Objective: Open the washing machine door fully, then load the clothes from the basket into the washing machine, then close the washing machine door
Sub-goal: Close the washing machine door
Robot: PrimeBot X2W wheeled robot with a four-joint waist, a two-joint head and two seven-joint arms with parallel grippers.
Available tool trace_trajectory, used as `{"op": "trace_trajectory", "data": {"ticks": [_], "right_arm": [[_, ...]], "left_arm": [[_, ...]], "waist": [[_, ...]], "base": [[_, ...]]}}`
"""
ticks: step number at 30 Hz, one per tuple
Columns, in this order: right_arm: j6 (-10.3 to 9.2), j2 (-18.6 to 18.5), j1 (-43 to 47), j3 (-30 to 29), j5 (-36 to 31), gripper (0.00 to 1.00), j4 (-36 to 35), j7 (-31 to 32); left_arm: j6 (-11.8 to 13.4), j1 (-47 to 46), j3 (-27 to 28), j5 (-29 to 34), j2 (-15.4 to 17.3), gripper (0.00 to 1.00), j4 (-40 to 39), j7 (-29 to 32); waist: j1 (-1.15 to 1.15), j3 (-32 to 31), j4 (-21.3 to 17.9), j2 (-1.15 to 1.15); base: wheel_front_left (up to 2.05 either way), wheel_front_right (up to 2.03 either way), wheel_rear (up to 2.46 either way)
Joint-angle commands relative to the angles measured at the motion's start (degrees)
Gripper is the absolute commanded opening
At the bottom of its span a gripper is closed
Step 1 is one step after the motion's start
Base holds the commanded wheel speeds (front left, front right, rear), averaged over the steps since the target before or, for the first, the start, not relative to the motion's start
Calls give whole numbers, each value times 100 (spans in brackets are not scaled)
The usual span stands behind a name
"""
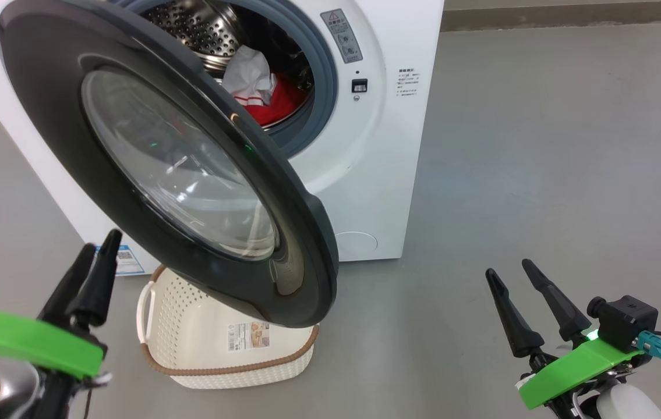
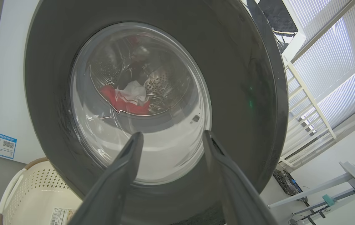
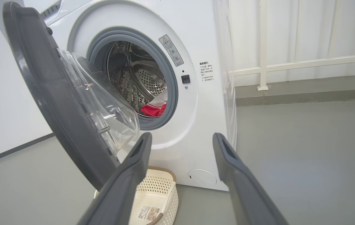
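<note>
The left gripper (image 2: 172,134) has its two fingers spread apart with nothing between them. They point at the outer face of the washing machine door (image 1: 179,169), close to its glass but, as far as the wrist view shows, not touching it. The right gripper (image 1: 509,267) also has its fingers apart and empty; it hangs over the floor, well to the right of the washing machine (image 1: 388,174).

The door stands partly swung, neither wide open nor shut, with its lower edge above the basket (image 1: 179,308). The basket sits on the floor against the machine's front and holds only its label sticker. The clothes (image 1: 272,105) lie inside the drum (image 1: 202,26), red with a white piece on top, heaped near the front lip.

Judging from this, loading is done and only closing the door remains. The main risk is cloth: if the heap slumps forward, a fold could get pinched against the grey seal (image 1: 321,75) and stop the latch from catching. A push from open fingers on glossy, curved glass could also slide off. A soft push may leave the door ajar.
</note>
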Motion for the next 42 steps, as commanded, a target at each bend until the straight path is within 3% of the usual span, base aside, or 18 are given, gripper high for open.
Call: {"op": "trace_trajectory", "data": {"ticks": [1, 9, 24, 36, 42], "right_arm": [[9, -86, -18, 81, -32, 100, -171, -27], [9, -108, -6, 75, -37, 100, -189, -27], [9, -135, -6, 105, -45, 100, -195, -27], [9, -165, -13, 137, -31, 100, -170, -27], [9, -182, -15, 142, -22, 100, -153, -27]], "left_arm": [[-101, -47, 208, 196, 191, 100, -131, -233], [-250, 365, 300, 614, -10, 100, 18, -1204], [-314, 1019, 147, 1768, -53, 100, 695, -2685], [-183, 1099, -96, 2888, 80, 100, 1070, -3238], [-161, 1096, -59, 3102, -21, 100, 1137, -3291]], "waist": [[0, 2, -13, 0], [0, 3, -72, 0], [0, -24, -201, 0], [0, -54, -219, 0], [0, -70, -215, 0]], "base": [[0, 0, 0], [0, 0, 0], [0, 0, 0], [0, 0, 0], [0, 0, 0]]}}
